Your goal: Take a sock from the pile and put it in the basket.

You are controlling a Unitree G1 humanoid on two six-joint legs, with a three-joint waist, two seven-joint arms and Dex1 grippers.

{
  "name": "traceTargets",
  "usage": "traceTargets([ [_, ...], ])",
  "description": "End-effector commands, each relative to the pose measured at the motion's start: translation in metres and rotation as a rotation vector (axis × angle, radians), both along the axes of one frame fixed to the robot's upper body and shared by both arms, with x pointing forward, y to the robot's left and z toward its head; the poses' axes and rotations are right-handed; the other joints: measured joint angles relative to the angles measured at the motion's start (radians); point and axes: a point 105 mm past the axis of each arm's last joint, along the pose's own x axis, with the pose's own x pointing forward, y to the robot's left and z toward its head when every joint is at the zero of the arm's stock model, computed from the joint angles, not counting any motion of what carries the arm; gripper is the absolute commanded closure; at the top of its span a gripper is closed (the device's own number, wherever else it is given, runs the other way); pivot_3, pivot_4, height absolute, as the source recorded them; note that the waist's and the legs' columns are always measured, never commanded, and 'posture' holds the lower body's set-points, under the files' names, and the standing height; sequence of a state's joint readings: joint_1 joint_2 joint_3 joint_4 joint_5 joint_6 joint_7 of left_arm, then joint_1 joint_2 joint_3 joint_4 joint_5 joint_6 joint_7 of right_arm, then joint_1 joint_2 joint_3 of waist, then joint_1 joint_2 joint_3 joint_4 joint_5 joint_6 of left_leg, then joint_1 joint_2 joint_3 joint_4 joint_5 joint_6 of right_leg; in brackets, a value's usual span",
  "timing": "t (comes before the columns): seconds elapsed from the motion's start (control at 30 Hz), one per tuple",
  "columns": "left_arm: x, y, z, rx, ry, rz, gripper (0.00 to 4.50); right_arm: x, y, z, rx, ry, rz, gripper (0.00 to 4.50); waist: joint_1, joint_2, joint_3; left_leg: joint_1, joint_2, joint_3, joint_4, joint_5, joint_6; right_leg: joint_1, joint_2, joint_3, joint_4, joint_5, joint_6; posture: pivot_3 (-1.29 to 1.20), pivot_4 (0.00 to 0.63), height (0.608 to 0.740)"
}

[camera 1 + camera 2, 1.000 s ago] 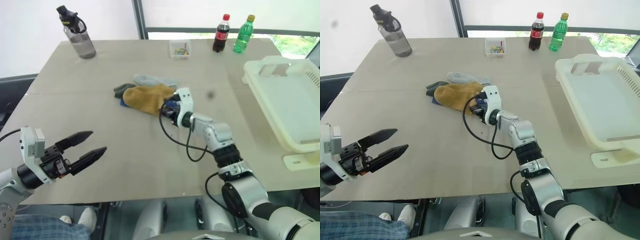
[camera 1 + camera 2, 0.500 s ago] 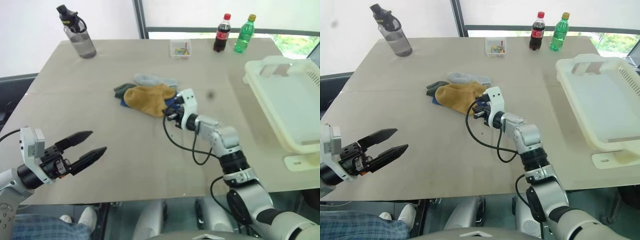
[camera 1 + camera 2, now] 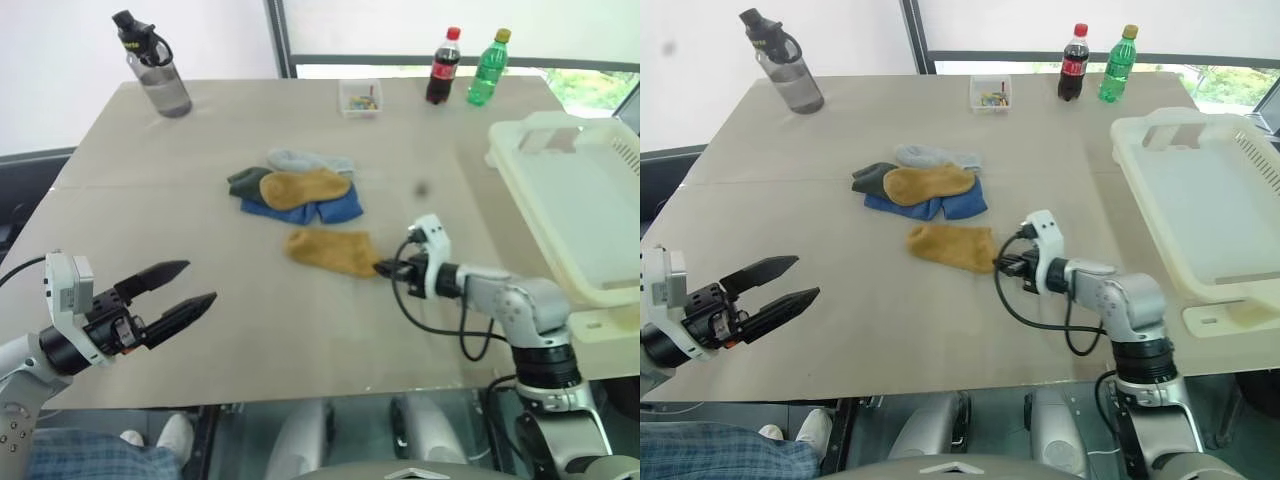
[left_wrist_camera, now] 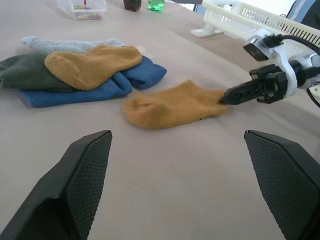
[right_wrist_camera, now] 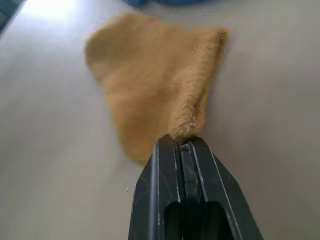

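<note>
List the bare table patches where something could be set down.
Bare: the table between water bottle and pile; the near strip between left gripper and mustard sock; between pile and basket. Crowded: the far edge, with clear box and two bottles.

Bright window daylight (wrist foregrounds blurred)

On the far side of the counter stand a grey water bottle at left, a small clear box, then a cola bottle and green bottle.
</note>
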State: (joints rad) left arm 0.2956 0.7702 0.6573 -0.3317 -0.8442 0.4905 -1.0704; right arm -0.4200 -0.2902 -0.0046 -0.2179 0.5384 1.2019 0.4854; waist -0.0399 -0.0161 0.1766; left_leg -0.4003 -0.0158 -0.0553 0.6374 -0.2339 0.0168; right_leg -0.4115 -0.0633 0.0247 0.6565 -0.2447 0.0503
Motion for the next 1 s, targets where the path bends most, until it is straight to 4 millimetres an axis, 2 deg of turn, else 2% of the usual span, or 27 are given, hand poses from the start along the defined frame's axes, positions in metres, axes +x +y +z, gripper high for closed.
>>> traceTargets([
  [0.03,0.0,0.0,0.005,0.022,-0.023,-0.014,0.0,-0.008,-0.03,0.007,-0.055,0.012,-0.02,4.49,0.002,0.0,0.0,0.0,0.0,0.0,0.0,0.0,0.0,0.0,0.0,0.0,0.0,0.0,0.0,0.0,0.15,0.74],
  [0.23,0.001,0.001,0.005,0.023,-0.025,-0.019,0.0,-0.03,-0.069,0.001,-0.143,0.095,0.021,4.49,0.007,-0.001,0.0,0.0,0.0,0.0,0.0,0.0,0.0,0.0,0.0,0.0,-0.001,0.0,0.0,0.0,0.15,0.74],
  [0.43,0.003,0.0,0.004,0.021,-0.022,-0.026,0.0,-0.048,-0.084,-0.001,-0.185,0.141,0.096,4.49,0.009,-0.003,-0.001,-0.001,0.0,0.0,0.0,0.0,0.0,0.001,0.0,0.0,-0.004,0.0,0.001,0.0,0.15,0.74],
  [0.57,0.005,0.0,0.004,0.022,-0.022,-0.031,0.0,-0.034,-0.092,-0.004,-0.221,0.098,0.038,4.49,0.009,-0.003,-0.001,-0.001,0.001,0.001,0.001,0.0,0.0,0.001,0.001,0.0,-0.004,0.0,0.001,0.0,0.15,0.74],
  [0.77,0.005,0.0,0.004,0.023,-0.02,-0.035,0.0,-0.009,-0.083,0.005,-0.193,-0.017,-0.028,4.49,0.004,-0.004,-0.001,-0.001,0.002,0.003,0.004,0.0,0.0,0.001,0.002,0.002,-0.002,0.0,0.001,0.0,0.15,0.74],
  [1.0,0.006,0.0,0.004,0.023,-0.021,-0.033,0.0,-0.009,-0.067,0.006,-0.179,-0.021,0.029,4.49,0.004,-0.005,-0.001,0.0,0.002,0.003,0.004,0.0,0.0,0.001,0.002,0.002,-0.001,0.0,0.001,0.0,0.15,0.74],
])
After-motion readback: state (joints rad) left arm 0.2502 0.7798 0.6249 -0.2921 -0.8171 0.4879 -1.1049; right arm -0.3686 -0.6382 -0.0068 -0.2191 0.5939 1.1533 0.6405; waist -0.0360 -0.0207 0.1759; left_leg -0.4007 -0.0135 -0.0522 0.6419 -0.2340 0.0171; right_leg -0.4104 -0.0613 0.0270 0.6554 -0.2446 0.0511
